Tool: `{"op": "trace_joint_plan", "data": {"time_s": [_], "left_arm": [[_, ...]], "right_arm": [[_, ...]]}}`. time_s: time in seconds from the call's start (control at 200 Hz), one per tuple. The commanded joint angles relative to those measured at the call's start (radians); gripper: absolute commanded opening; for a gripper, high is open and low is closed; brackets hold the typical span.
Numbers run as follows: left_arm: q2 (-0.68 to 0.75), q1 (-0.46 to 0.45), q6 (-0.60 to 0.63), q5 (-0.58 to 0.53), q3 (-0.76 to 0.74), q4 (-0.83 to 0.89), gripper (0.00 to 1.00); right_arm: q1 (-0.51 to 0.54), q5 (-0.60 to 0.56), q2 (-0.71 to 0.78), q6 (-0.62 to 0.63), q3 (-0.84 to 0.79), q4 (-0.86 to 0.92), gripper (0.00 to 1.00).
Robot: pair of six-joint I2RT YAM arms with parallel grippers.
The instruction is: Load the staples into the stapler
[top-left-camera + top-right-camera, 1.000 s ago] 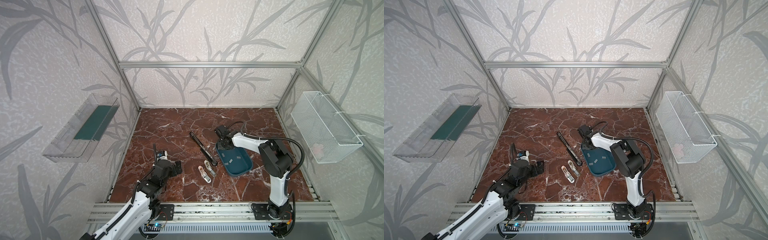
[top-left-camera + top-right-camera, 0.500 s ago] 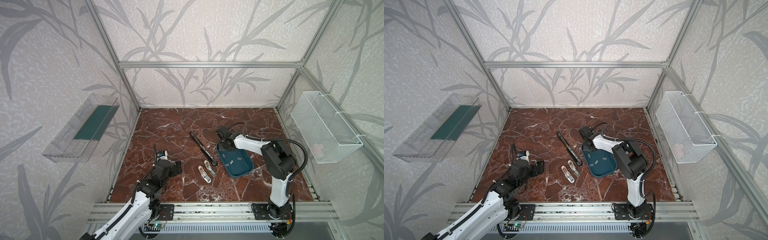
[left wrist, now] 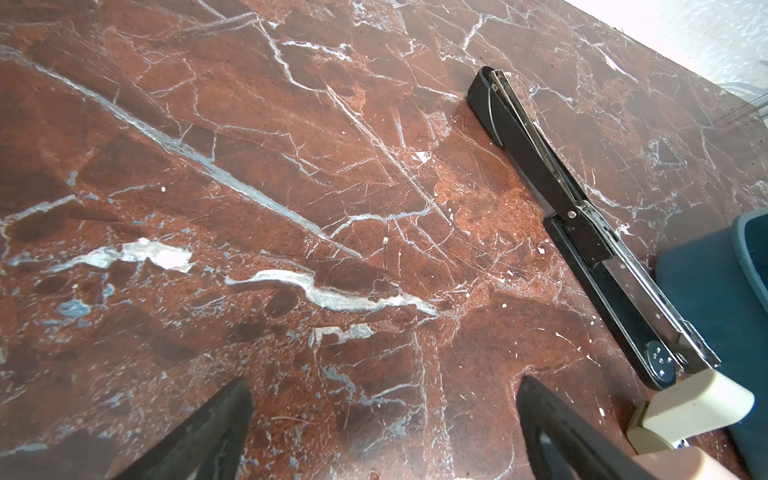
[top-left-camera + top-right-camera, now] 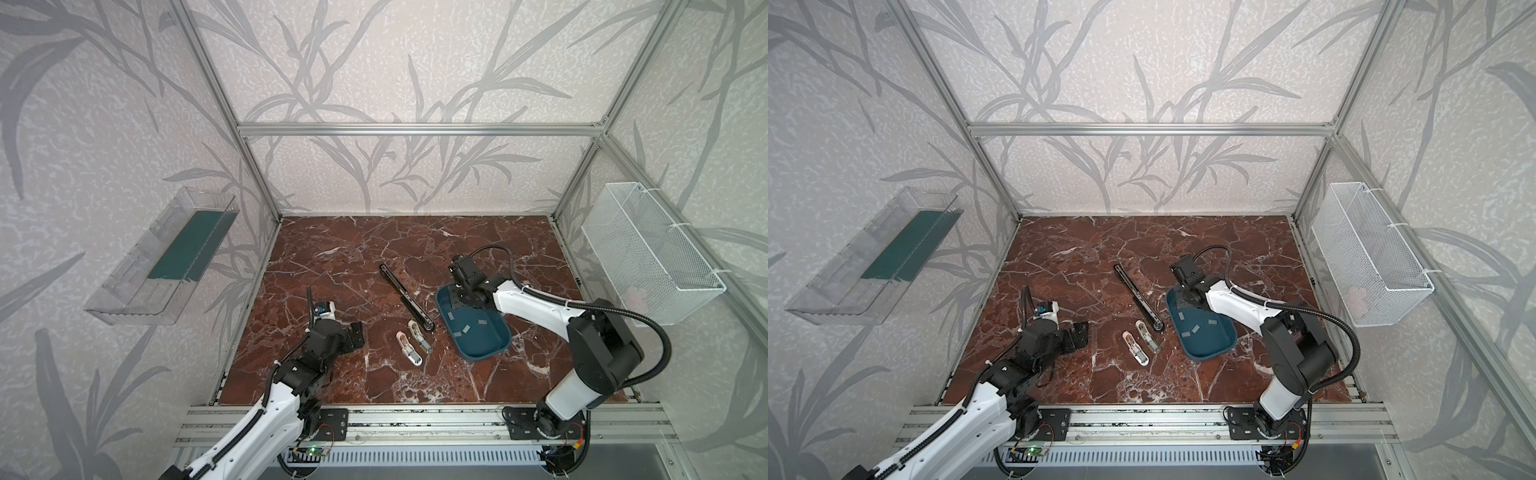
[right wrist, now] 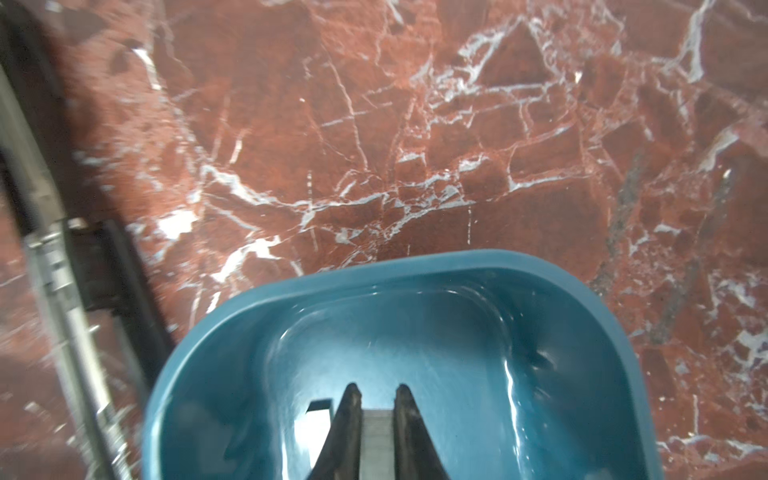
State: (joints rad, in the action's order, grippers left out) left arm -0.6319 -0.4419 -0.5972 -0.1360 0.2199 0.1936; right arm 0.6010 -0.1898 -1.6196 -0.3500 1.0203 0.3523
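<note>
The black stapler (image 4: 405,297) (image 4: 1139,298) lies opened out flat on the red marble table, just left of a blue tray (image 4: 498,349) (image 4: 1221,350). Loose grey staples (image 4: 465,329) (image 4: 1195,329) lie in the tray. My right gripper (image 4: 460,296) (image 4: 1185,296) reaches down into the tray's far end. In the right wrist view it (image 5: 376,392) is shut on a grey ribbed strip of staples (image 5: 377,436), with the tray rim (image 5: 415,259) beyond. My left gripper (image 4: 357,334) (image 3: 382,386) stands open and empty on the table at left, apart from the stapler (image 3: 582,232).
Two small cream and metal tools (image 4: 409,348) (image 4: 1147,336) lie side by side just in front of the stapler's near end. A clear bin (image 4: 162,257) hangs on the left wall and a white mesh basket (image 4: 648,253) on the right wall.
My right gripper has shifted a little to the right, over the far end of the tray. The left arm has not moved.
</note>
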Motion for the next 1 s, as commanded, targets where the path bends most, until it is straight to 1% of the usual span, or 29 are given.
{"op": "trace_joint_plan", "data": {"time_s": [0.0,0.17,0.36,0.525,1.0], "left_arm": [[-0.002,0.003,-0.01,-0.009,0.021,-0.009,0.99],[-0.002,0.003,-0.01,-0.012,0.02,-0.009,0.99],[-0.002,0.003,-0.011,-0.015,0.021,-0.009,0.99],[-0.008,0.004,-0.012,-0.018,0.021,-0.01,0.99],[-0.038,0.003,-0.013,-0.015,0.029,-0.014,0.99]], "right_arm": [[0.01,0.072,0.071,0.087,-0.053,-0.098,0.16],[0.062,0.123,0.149,0.175,-0.101,-0.198,0.17],[0.131,0.131,0.143,0.221,-0.094,-0.238,0.17],[0.172,0.159,0.121,0.23,-0.088,-0.263,0.17],[0.174,0.245,0.024,0.201,-0.094,-0.324,0.17]]}}
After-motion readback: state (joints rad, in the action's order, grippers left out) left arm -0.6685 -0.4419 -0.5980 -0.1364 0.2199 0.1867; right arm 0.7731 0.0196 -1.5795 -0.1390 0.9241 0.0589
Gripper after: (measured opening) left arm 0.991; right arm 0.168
